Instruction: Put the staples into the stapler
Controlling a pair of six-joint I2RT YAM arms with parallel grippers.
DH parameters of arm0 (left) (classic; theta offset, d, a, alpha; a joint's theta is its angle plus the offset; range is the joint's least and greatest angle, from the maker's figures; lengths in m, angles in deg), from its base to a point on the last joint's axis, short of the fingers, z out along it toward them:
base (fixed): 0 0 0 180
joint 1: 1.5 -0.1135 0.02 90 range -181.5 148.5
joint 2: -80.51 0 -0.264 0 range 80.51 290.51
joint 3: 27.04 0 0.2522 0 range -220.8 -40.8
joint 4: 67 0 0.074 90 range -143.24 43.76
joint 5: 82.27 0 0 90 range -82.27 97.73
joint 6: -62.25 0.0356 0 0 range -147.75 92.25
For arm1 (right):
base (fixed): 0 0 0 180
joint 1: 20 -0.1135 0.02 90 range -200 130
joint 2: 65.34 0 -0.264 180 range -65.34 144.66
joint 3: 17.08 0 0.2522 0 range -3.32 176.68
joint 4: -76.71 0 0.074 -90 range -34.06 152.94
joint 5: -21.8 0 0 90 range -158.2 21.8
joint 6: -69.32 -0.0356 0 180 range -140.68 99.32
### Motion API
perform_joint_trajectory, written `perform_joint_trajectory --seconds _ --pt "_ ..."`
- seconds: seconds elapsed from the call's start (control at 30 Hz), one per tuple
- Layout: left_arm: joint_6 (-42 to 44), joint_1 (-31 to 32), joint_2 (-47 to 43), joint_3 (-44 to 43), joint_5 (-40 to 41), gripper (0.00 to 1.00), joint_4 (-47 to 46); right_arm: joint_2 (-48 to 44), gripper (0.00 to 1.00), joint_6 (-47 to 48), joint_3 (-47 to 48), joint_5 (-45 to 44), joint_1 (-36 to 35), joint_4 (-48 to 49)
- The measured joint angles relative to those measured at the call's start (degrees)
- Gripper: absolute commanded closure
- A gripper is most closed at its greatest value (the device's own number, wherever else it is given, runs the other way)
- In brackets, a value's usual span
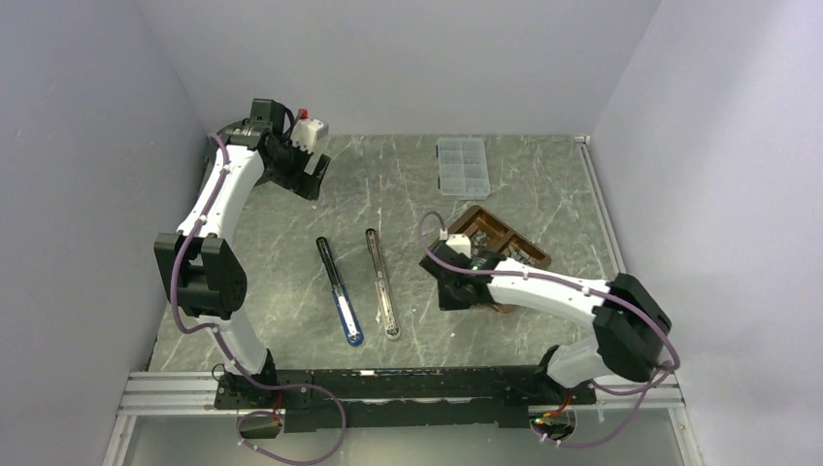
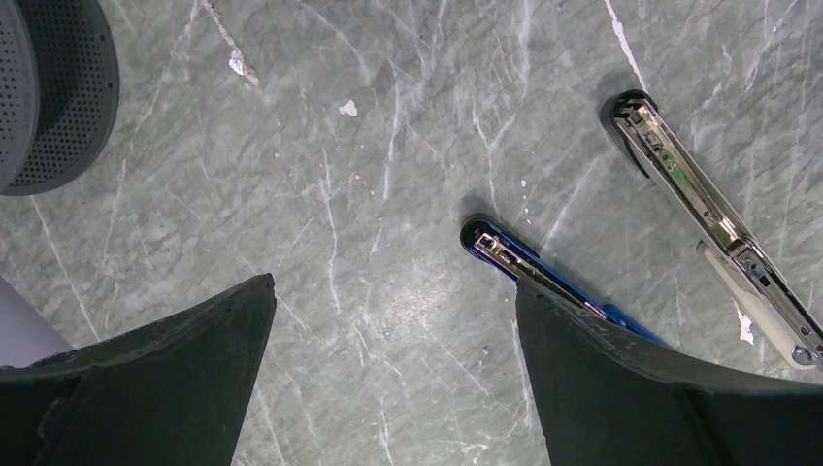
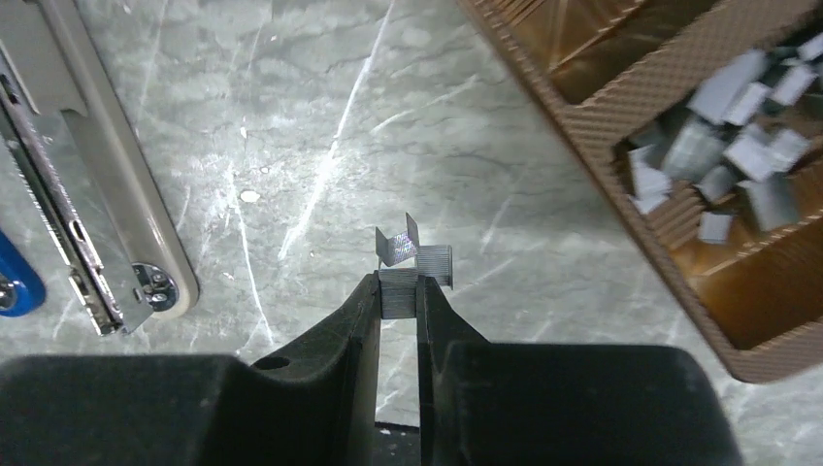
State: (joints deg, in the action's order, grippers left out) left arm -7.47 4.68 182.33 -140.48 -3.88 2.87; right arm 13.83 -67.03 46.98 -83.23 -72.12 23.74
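Right fingers (image 3: 354, 335) are pinched narrow on a small clump of staples (image 3: 399, 294): one short grey strip is clamped between the tips, and two more bits stick up crookedly from it. This clump hangs over bare counter (image 3: 291, 116), between the near end of the cream stapler (image 3: 92, 199) and the brown tray (image 3: 621, 112). More loose strips lie heaped in one of the tray's compartments, and the tray itself sits toward the right edge of the counter. The cream stapler lies opened out flat in the middle of the counter with its metal channel facing up. Just to its left, nearly parallel and not touching it, the blue stapler (image 1: 340, 291) is opened flat the same way. A clear compartment box (image 1: 461, 165) stands near the far edge, well apart from both. Left fingers (image 2: 194, 374) are spread wide with nothing between them, up by the far left corner and looking down on the far ends of the two staplers.
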Motion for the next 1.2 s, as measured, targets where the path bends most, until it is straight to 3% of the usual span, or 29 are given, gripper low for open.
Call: perform_joint_trajectory --seconds 0.2,0.4,0.53,0.63,0.9,1.2 --pt "0.02 0.00 0.00 0.00 0.11 0.01 0.48 7.54 0.99 -1.27 0.48 1.14 -3.23 3.76" --pt "0.02 0.00 0.00 0.00 0.48 0.01 0.76 13.14 0.89 -1.22 2.19 2.54 -4.68 8.28" --pt "0.04 0.00 0.00 0.00 0.52 0.01 0.76 13.75 0.59 -1.16 2.19 3.91 -5.01 9.62" --pt "0.04 0.00 0.00 0.00 0.50 0.01 0.74 13.75 0.49 -0.83 2.19 5.05 -5.01 9.75" --pt "0.04 0.00 0.00 0.00 0.50 0.01 0.74 10.97 0.46 2.25 3.89 6.49 -2.75 3.58" --pt "0.11 0.00 0.02 -0.09 0.52 0.01 0.79 -3.61 0.47 6.03 8.87 4.76 11.96 -3.04"
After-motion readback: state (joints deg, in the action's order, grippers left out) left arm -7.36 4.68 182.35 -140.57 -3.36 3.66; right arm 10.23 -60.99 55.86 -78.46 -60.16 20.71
